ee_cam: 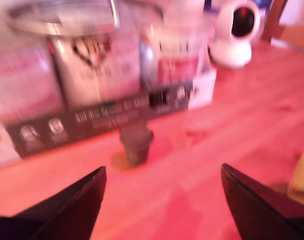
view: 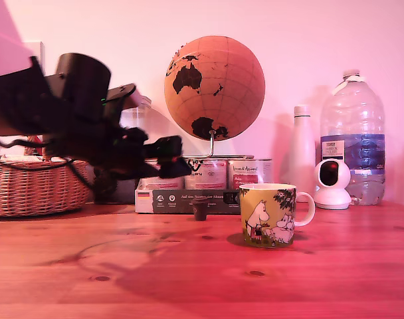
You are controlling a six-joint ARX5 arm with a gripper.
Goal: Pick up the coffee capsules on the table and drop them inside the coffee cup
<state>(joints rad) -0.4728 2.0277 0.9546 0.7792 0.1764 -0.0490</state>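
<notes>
Pincer spread wide, empty, above counter. Dark capsule stands upright just ahead, close to box. Risk: fingertip clips box or topples capsule. Cup well apart.

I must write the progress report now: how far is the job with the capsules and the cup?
Done: nothing that shows; the yellow cup hides its inside from both views. In hand: the pincer is open and empty, in the air, facing the dark capsule that stands upright on the table before the long box. Left: grasp it and drop it in. I see only one capsule.
</notes>
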